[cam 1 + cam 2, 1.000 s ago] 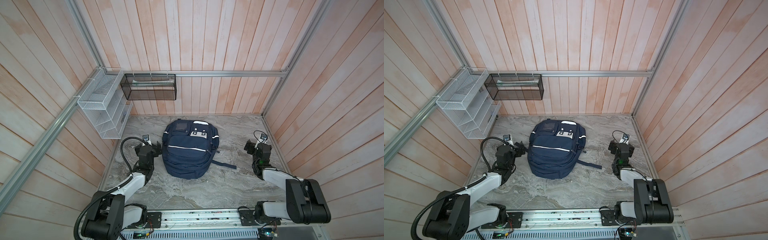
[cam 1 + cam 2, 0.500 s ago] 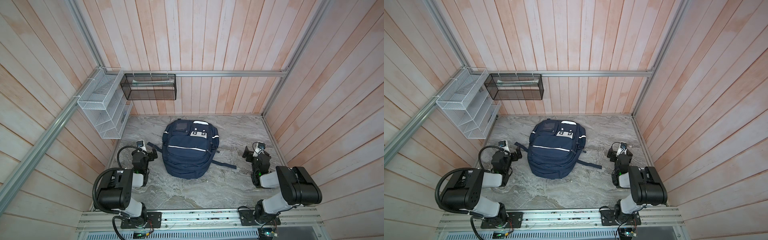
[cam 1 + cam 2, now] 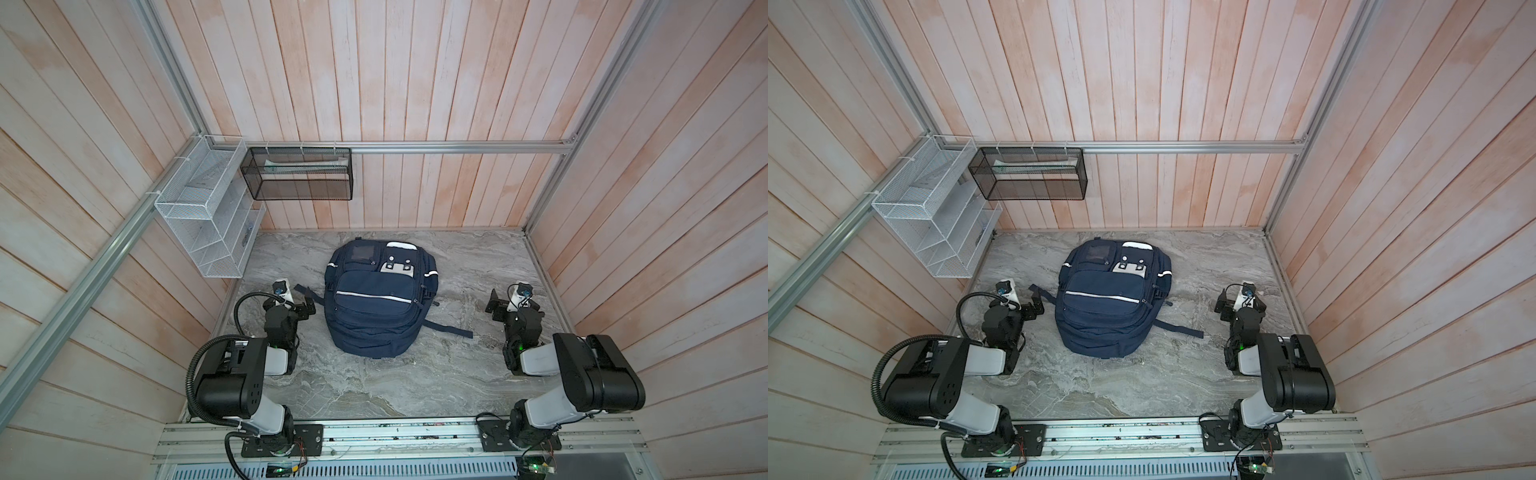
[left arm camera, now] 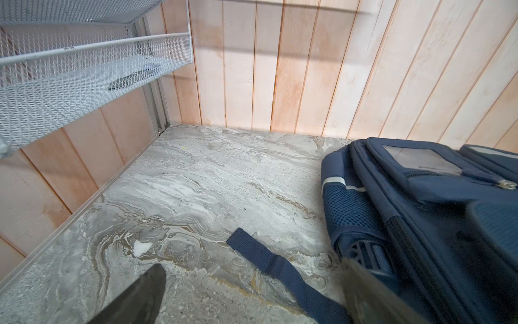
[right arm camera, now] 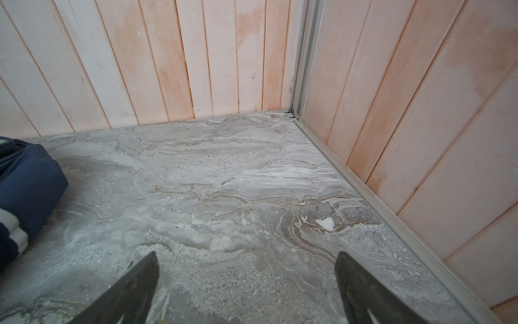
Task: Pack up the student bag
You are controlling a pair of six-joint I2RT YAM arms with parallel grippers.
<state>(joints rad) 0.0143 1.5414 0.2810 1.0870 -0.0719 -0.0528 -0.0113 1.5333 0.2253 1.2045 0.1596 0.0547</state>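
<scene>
The student bag (image 3: pixel 378 307) (image 3: pixel 1108 307), navy with white stripes and a white patch, lies flat on its back in the middle of the marble tabletop, its pockets closed. My left gripper (image 3: pixel 305 305) (image 3: pixel 1034 307) hangs low just off the bag's left side, open. In the left wrist view the bag (image 4: pixel 434 213) is close beside one finger, and a loose navy strap (image 4: pixel 269 261) lies on the table between the fingers of the left gripper (image 4: pixel 253 265). My right gripper (image 3: pixel 513 309) (image 5: pixel 246 254) is open over bare marble, well right of the bag (image 5: pixel 25 185).
A white wire shelf (image 3: pixel 203 224) holding a dark flat object (image 4: pixel 134 78) hangs on the left wall. A black mesh basket (image 3: pixel 297 174) hangs on the back wall. Another bag strap (image 3: pixel 449 330) trails out to the right. Wooden walls enclose three sides.
Both arms have folded back toward the front rail, so the grippers sit slightly nearer the front. The bag has not moved. Both grippers stay open.
</scene>
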